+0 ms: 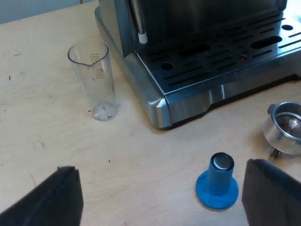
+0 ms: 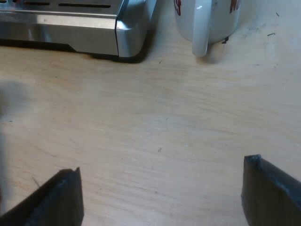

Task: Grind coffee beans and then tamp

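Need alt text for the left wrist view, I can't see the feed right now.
A blue tamper stands upright on the wooden table beneath the open left gripper, with the metal holder's basket lying close beside it. The espresso machine's drip-tray corner is beyond them, and a clear measuring glass stands upright by the machine's side.

Blue tamper [image 1: 217, 184], white mug [image 2: 214, 19], silver machine [image 1: 188, 96]

Red lettering on the mug [image 2: 217, 22] is cut off, unreadable.
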